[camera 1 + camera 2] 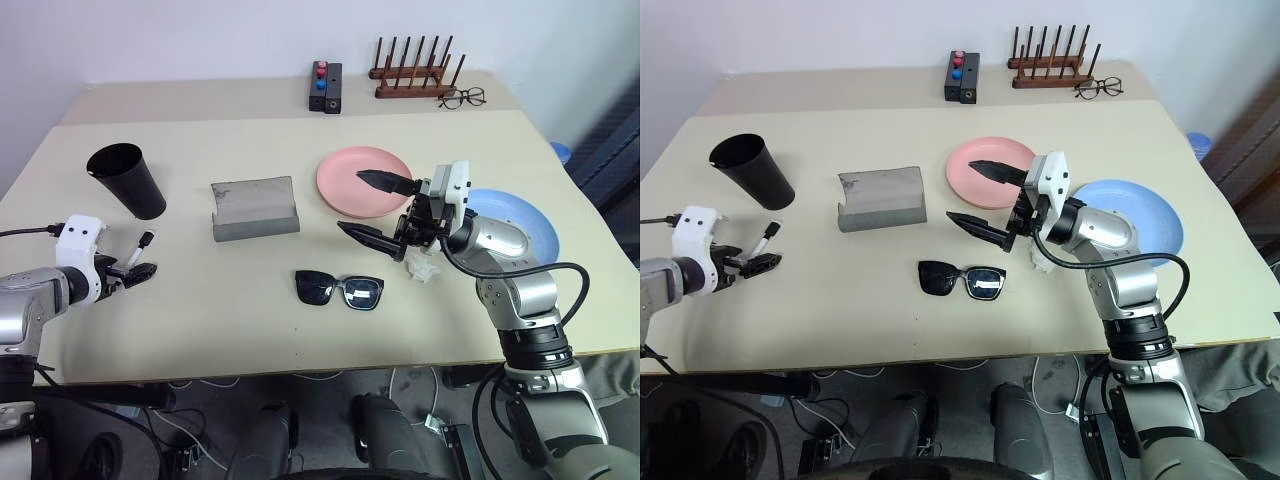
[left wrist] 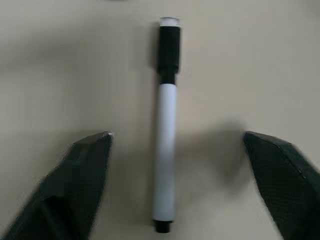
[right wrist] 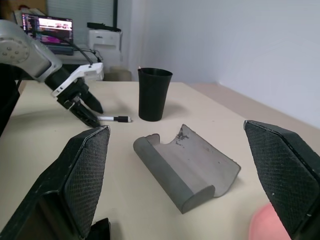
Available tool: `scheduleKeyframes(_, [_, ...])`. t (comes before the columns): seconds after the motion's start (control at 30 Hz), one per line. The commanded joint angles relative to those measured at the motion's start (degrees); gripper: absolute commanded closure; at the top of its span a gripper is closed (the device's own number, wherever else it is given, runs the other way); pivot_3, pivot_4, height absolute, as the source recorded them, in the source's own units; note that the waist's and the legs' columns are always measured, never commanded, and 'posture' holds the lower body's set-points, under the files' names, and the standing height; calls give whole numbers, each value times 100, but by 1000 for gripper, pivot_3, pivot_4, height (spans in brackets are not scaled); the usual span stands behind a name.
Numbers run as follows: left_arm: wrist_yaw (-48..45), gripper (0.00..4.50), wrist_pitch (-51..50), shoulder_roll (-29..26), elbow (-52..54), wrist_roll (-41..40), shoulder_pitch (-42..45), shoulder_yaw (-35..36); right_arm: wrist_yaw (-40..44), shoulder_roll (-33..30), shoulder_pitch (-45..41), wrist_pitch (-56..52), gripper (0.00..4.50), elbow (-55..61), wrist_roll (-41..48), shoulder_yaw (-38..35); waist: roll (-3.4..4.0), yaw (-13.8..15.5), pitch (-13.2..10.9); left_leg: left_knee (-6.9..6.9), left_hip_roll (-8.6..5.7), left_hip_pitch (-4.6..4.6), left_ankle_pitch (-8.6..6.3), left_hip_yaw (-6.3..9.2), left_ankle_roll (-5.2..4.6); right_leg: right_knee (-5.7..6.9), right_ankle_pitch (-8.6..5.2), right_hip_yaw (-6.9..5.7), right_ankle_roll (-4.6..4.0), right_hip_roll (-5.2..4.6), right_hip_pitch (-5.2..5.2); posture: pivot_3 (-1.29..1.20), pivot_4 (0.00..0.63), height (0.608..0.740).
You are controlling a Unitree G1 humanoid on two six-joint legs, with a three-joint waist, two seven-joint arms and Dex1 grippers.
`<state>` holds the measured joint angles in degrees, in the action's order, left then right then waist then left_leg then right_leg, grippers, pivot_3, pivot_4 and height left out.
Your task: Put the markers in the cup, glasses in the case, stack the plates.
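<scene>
Beige worktop (image 1: 250, 330): near its left edge the left gripper (image 1: 140, 271) straddles the marker (image 2: 166, 125), jaws apart, not gripping. Right gripper (image 1: 380, 207) hangs wide open, empty, beside the pink plate (image 1: 345, 190).

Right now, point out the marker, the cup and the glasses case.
marker (image 2: 166, 150), left wrist view, white barrel.
cup (image 1: 137, 186), left eye view, outer wall.
glasses case (image 1: 254, 201), left eye view, raised lid.

marker (image 2: 166, 125) flat on table, cup (image 1: 127, 179) upright
</scene>
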<state>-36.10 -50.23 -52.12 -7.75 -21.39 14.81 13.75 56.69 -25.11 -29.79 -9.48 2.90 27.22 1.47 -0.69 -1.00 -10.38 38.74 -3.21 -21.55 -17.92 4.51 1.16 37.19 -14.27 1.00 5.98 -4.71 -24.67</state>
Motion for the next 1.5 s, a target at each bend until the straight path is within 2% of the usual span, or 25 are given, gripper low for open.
scheduleKeyframes(0.03, [-110, 2293, -371, -226, 113, 79, -203, -85, 196, -149, 10, -131, 117, 298, 194, -90, 2, -9, 1, 0, 0, 1, 0, 0, 0, 0, 0, 2, 0, 0, 1, 0, 150, 740])
scheduleKeyframes(0.13, [-261, 3735, -511, -407, 154, 46, -211, -21, 834, -558, 375, -298, 117, 641, 316, 95, 3, 7, 1, -5, 0, 4, 0, -2, 0, 0, 0, 3, 0, 0, 1, 0, 150, 740])
scheduleKeyframes(0.2, [-420, 4481, -623, -575, 288, -6, -319, 8, 931, -647, 452, -359, 117, 704, 365, 105, 2, -11, 2, -8, 1, 3, -1, -2, -1, -7, 0, 3, 0, 0, 2, 0, 150, 740])
scheduleKeyframes(0.5, [-1022, 4481, -834, -1209, 1310, -196, -1619, 776, 809, -531, 463, -252, 117, 621, 256, 85, 5, -73, -1, -39, 3, 10, 0, -9, 0, -15, -1, 13, -1, -6, -3, 0, 150, 740])
scheduleKeyframes(0.7, [-1174, 4481, -670, -1225, 1272, -119, -2154, 1014, 897, -543, 447, -261, 117, 575, 254, 147, 7, 5, -1, -52, 3, 11, 2, -9, 4, -21, -1, 12, -3, -6, -7, 0, 150, 740])
scheduleKeyframes(0.8, [-1155, 3345, -606, -1169, 1152, -124, -2089, 1019, 1108, -639, 509, -468, 117, 716, 409, 191, 7, 33, -1, -52, 3, 12, 3, -8, 5, -22, 0, 10, -5, -7, -4, 0, 150, 740])
scheduleKeyframes(0.97, [-1261, 972, -707, -1241, 1058, -266, -1845, 1090, 1039, -592, 537, -384, 117, 680, 270, 194, 6, 23, -1, -52, 3, 12, 3, -7, 5, -21, 0, 8, -5, -7, -4, 0, 150, 740])
scheduleKeyframes(1.07, [-1435, 972, -684, -1470, 901, -246, -1684, 1051, 1008, -561, 562, -408, 117, 720, 281, 206, 6, 20, -1, -52, 3, 12, 3, -7, 5, -22, 0, 8, -5, -6, -4, 0, 150, 740])
scheduleKeyframes(1.13, [-1611, 972, -576, -1636, 633, -250, -1210, 756, 977, -522, 571, -387, 117, 713, 256, 236, 5, 20, -1, -53, 3, 12, 3, -6, 5, -21, 0, 7, -6, -5, -5, 0, 150, 740])
scheduleKeyframes(1.33, [-2179, 972, -397, -1859, -227, 167, 480, -773, 908, -411, 538, -321, 117, 654, 198, 293, 5, 20, -1, -50, -4, 13, 7, 0, 11, -19, 2, -7, -5, 4, 1, 0, 150, 740])
scheduleKeyframes(1.5, [-2308, 972, -489, -1506, -910, 494, 1514, -1646, 740, -348, 612, -282, 117, 697, 161, 273, 3, -13, -1, -53, -2, 4, 7, -8, 10, -11, 1, -2, -5, 13, -19, 0, 150, 740])
